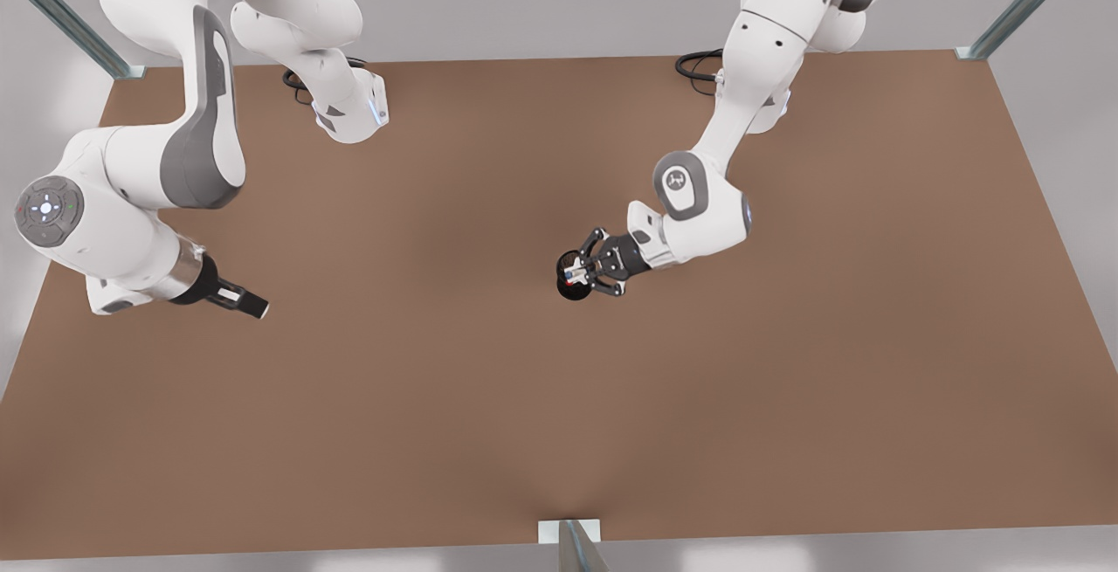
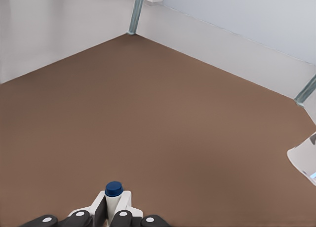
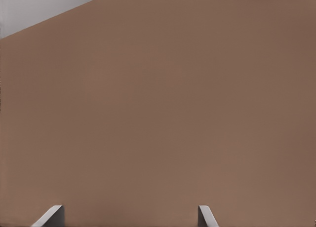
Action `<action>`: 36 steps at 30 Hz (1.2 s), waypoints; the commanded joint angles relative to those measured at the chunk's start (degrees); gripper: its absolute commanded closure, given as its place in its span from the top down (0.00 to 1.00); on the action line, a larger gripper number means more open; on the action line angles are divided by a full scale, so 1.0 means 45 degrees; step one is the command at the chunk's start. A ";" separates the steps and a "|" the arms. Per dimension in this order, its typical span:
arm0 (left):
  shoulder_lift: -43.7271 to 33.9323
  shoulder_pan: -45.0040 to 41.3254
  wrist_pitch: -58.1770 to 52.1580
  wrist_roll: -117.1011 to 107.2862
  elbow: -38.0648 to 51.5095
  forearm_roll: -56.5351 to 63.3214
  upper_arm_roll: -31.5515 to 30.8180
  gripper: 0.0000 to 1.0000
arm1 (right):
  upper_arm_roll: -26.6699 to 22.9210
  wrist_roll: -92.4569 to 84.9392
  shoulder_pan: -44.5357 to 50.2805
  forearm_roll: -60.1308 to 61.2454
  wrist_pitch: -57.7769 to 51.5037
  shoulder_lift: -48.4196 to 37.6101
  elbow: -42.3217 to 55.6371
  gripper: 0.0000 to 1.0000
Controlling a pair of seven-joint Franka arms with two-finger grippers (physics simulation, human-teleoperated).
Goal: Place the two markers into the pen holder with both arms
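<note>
- Left gripper is clamped on the blue-capped marker, with the pen holder at its fingertips. Centre the marker over the rim before release.
- Right gripper has its fingers apart and waits.

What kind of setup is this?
Likely a simulated two-arm robot workcell: a bare brown table, metal frame posts at its corners and plain grey walls. The left gripper holds the blue-capped marker at the pen holder. The right gripper waits open.

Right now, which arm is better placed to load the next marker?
Left. The left gripper is shut on the blue-capped marker; the right gripper sits open, empty, away from the pen holder.
</note>
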 commanded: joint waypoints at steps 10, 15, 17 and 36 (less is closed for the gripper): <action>0.0231 -0.0385 0.0465 0.1949 0.0020 -0.0788 -0.0057 0.21 | -0.0002 -0.5095 -0.0047 0.0023 0.0425 -0.0023 -0.0090 1.00; 0.0524 -0.0404 0.0387 0.1891 0.0098 -0.0887 -0.0135 0.73 | -0.0002 -0.5192 -0.0164 0.0043 0.0444 -0.0004 -0.0129 1.00; 0.0290 -0.0248 0.0075 0.1384 0.0117 -0.0808 -0.0057 0.85 | -0.0002 -0.5192 -0.0164 0.0043 0.0444 -0.0004 -0.0129 1.00; -0.1898 0.6197 -1.2035 -2.2035 0.7792 1.9543 0.0294 1.00 | -0.0022 -0.5408 -0.0144 -0.0054 -0.0648 -0.0529 0.0906 1.00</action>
